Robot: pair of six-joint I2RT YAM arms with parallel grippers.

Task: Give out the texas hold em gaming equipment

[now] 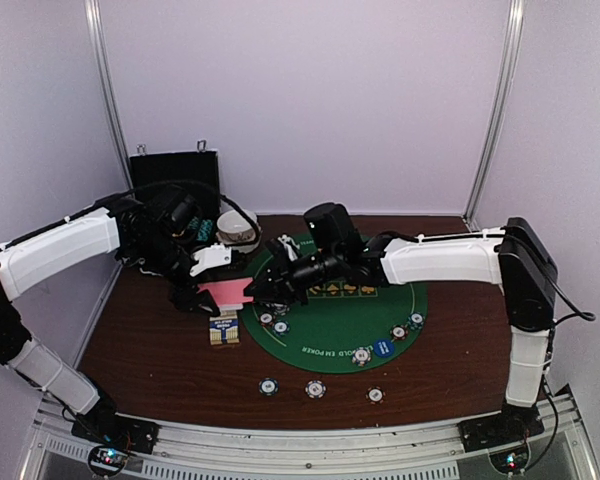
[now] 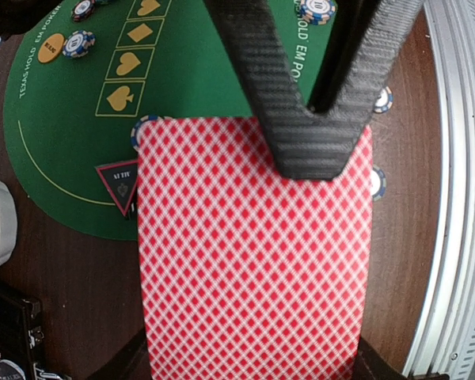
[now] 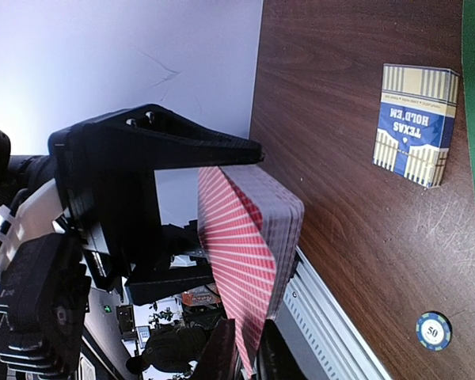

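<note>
1. The left tool [image 3: 226,215] is clamped on a deck of pink-backed cards [image 2: 245,269]. It holds the deck in the air over the left part of the table [image 1: 150,350], at the left edge of the green mat [image 2: 63,158].
2. The right tool [image 2: 310,162] reaches in from the right. Its fingers are pressed together at the deck's far edge, pinching the top card [image 3: 233,261], which is peeled away from the stack.
3. In the left wrist view, the deck covers part of a red-triangle button [image 2: 119,184] and most of a half-hidden chip [image 2: 141,125] on the mat.
4. A blue and cream card box [image 3: 416,123] sits on the table just beside the mat, below the 2 tools.
5. An orange button [image 2: 51,47] lies on the mat with a striped chip [image 2: 77,43] beside it.
6. A blue button [image 1: 383,348] lies near the mat's front rim.
7. A row of 3 chips [image 1: 315,388] lies on bare wood near the front edge.
8. A white bowl [image 1: 238,230] and a black case [image 1: 175,175] stand behind the left arm.
</note>
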